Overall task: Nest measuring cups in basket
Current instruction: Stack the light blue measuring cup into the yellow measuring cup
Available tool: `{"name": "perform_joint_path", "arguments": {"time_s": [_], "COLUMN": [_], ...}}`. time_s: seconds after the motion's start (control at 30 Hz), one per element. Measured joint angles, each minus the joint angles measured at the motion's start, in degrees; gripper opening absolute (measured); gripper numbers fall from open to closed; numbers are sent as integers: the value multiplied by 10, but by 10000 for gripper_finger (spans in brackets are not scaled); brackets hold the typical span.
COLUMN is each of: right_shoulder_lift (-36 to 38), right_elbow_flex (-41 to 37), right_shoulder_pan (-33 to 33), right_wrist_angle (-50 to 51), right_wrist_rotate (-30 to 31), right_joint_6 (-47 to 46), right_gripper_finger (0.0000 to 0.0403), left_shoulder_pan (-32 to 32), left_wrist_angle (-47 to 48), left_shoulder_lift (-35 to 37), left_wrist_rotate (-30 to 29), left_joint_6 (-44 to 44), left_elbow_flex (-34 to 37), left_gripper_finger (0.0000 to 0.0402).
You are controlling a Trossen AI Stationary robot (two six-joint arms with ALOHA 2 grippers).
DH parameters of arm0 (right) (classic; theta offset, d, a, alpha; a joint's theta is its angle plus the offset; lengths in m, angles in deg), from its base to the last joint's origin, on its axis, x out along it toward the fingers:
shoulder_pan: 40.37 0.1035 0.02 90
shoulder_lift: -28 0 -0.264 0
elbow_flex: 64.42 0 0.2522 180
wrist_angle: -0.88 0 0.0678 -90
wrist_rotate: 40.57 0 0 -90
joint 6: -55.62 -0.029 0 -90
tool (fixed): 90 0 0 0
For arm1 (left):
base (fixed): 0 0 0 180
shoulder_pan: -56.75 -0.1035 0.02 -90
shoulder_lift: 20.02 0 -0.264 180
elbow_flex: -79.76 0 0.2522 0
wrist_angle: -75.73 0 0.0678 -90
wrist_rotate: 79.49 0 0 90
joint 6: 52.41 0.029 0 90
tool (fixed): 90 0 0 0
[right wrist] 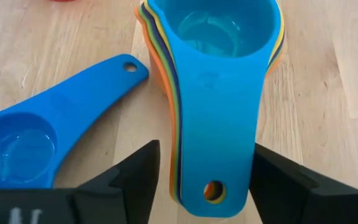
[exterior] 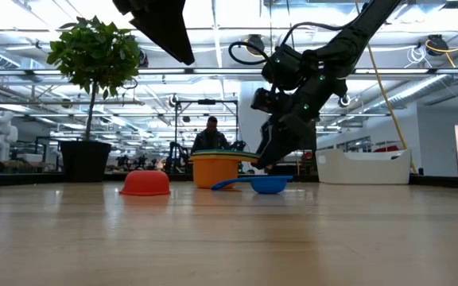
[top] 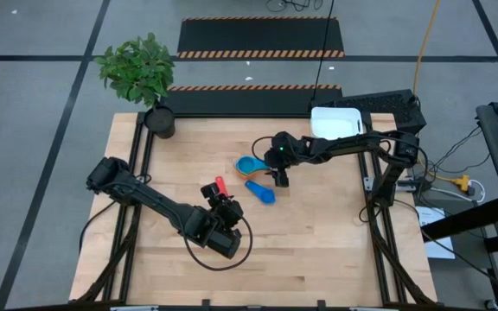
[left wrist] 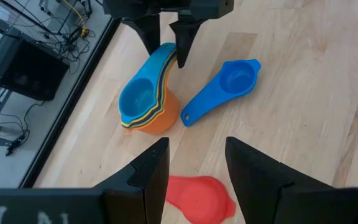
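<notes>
I see the nested stack of measuring cups, light blue on top and orange outermost, standing on the table near its middle, well short of the white basket at the far right corner. My right gripper straddles the stacked handles, fingers parted on either side; I cannot tell if they touch. A medium blue cup lies just beside it. The red cup lies under my left gripper, which hangs partly open, holding nothing.
</notes>
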Motion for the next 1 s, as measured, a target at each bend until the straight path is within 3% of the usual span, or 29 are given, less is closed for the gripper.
{"name": "perform_joint_path", "arguments": {"time_s": [0.53,0.83,1.0], "right_shoulder_lift": [0,0,0], "right_elbow_flex": [0,0,0], "right_shoulder_pan": [0,0,0], "right_wrist_angle": [4,4,4], "right_wrist_rotate": [0,1,1], "right_joint_6": [-13,-19,-19], "right_gripper_finger": [182,186,210], "left_shoulder_pan": [0,0,-3], "left_wrist_angle": [0,0,1], "left_shoulder_lift": [0,0,0], "left_wrist_rotate": [0,0,0], "left_joint_6": [0,-1,-3], "left_elbow_flex": [0,0,0], "left_gripper_finger": [161,161,161]}}
